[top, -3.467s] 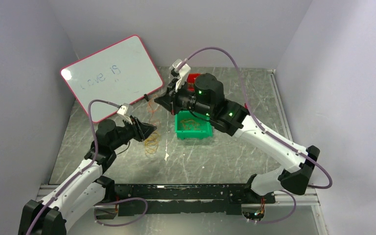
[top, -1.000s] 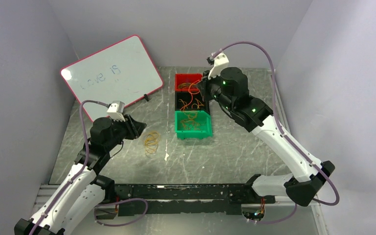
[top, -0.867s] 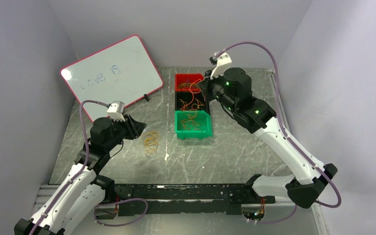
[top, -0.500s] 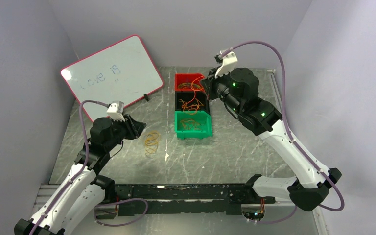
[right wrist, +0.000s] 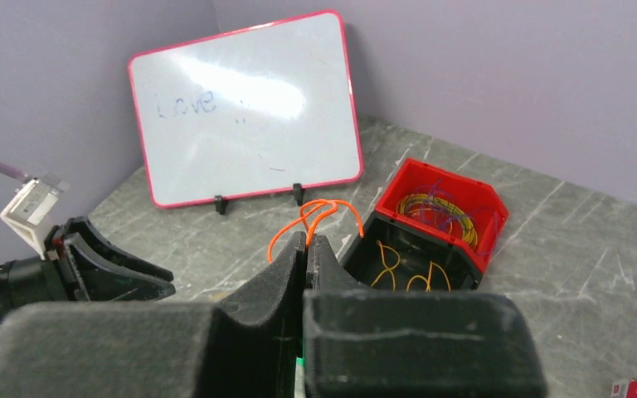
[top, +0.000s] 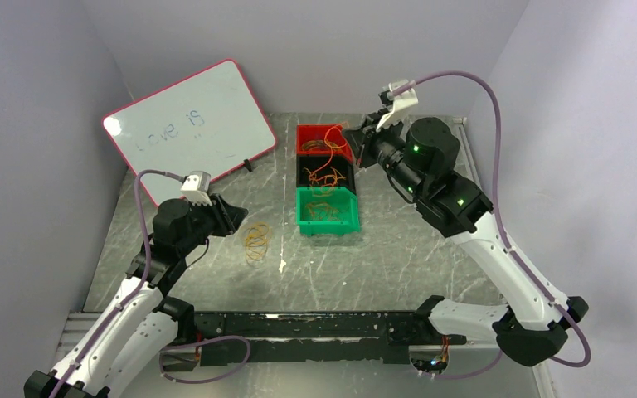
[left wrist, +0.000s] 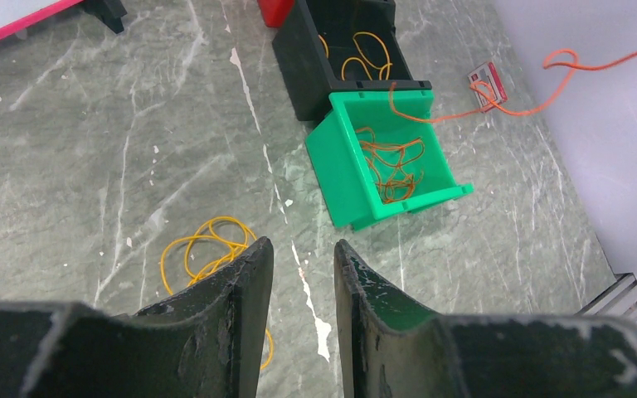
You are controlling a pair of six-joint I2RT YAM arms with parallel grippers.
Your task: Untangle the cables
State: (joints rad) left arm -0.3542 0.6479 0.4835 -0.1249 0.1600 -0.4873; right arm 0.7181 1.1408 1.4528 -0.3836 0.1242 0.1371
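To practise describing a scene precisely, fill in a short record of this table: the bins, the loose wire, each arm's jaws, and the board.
bins: red bin, black bin, green bin, in a row from far to near, each holding wire loops
loose wire: yellow loops on the table, left of the green bin
left jaws: open, empty, above the table by the yellow loops
right jaws: shut on an orange wire, by the red bin
board: whiteboard propped at back left
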